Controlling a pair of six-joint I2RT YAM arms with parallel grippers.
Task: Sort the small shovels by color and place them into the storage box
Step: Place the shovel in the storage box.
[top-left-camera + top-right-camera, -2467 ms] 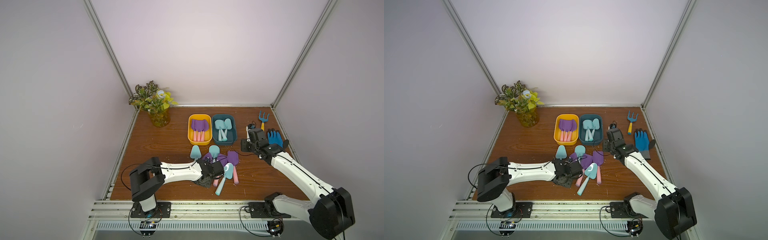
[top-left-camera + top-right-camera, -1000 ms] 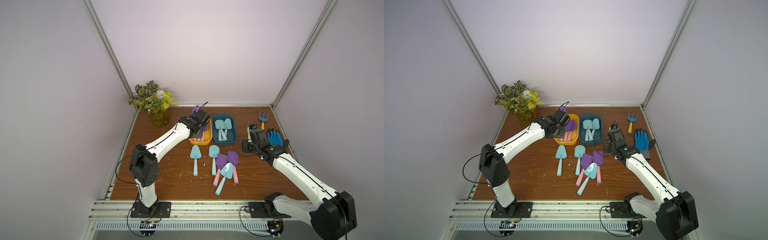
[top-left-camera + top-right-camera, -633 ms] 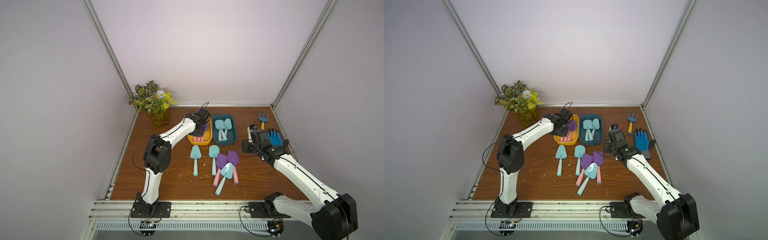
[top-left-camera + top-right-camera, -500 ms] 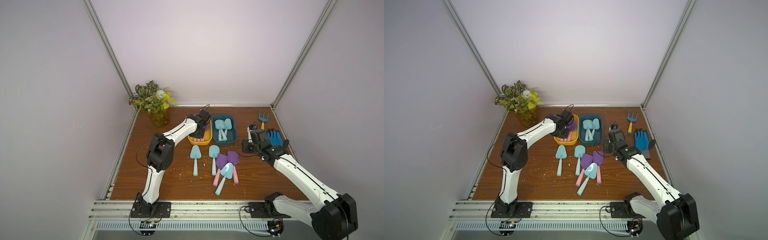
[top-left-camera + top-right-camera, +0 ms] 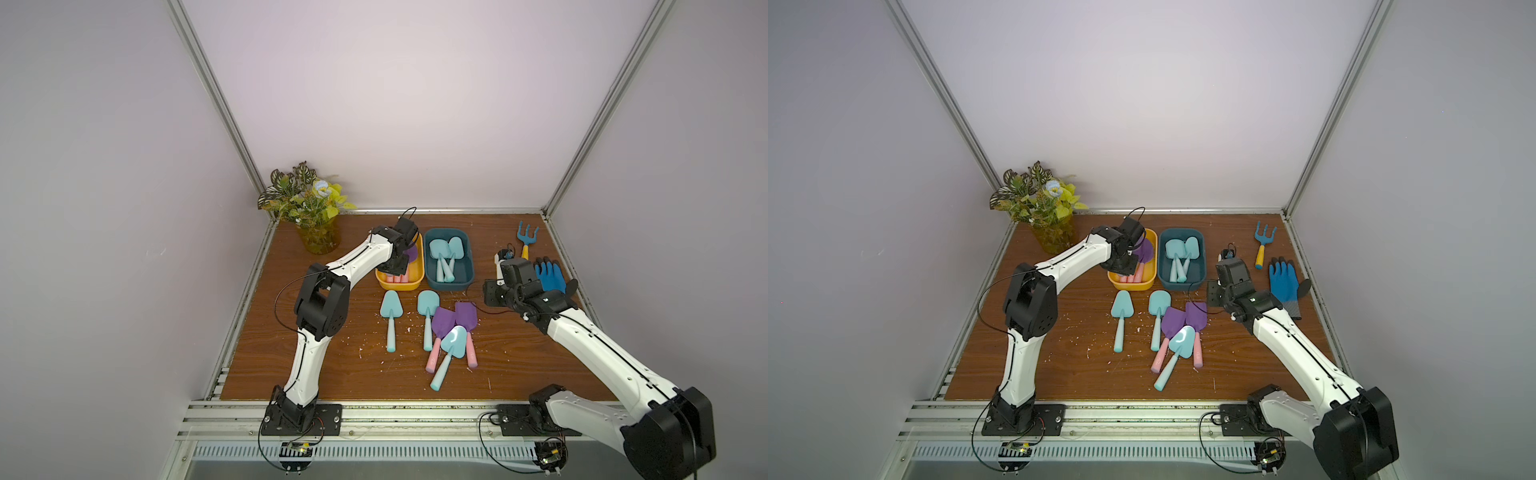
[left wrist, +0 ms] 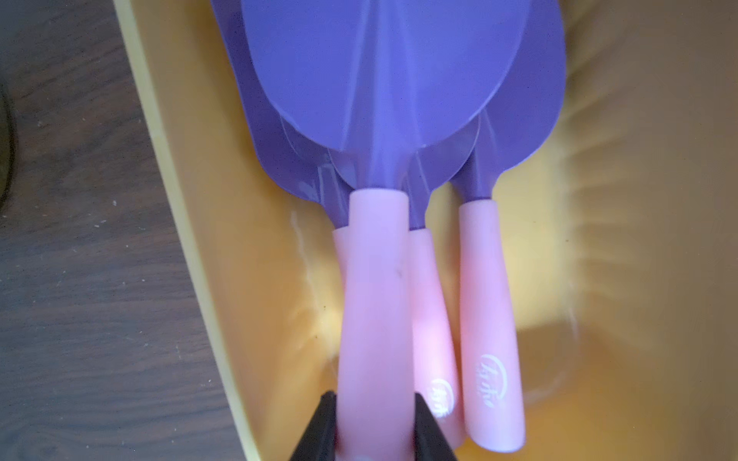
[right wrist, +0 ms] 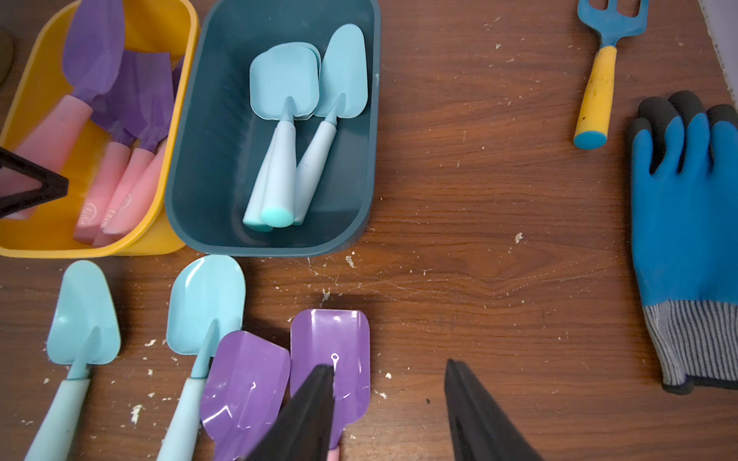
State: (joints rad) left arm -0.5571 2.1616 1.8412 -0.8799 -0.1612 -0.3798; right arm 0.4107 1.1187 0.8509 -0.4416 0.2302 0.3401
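Change over the last couple of seconds: left end effector, earlier low at the loose pile on the brown wooden tabletop, is now down inside the yellow plastic storage box. Its narrow jaws are clamped on the pink handle of a purple-bladed plastic shovel. Shovel not yet released. Its blade lies over the purple blades already in the box, and the right wrist view shows three other pink handles beside it. Pile is one purple shovel lighter.

Right end effector has hardly shifted. It is half-parted and empty, hovering above the square purple shovel on the tabletop.

Meaning for the task: a fourth purple shovel counts as sorted once the left jaws part. Dark teal plastic box holds three light-blue shovels. Left on the tabletop, in both top views: two loose purple shovels and three loose light-blue shovels. Likely past halfway, by this count.
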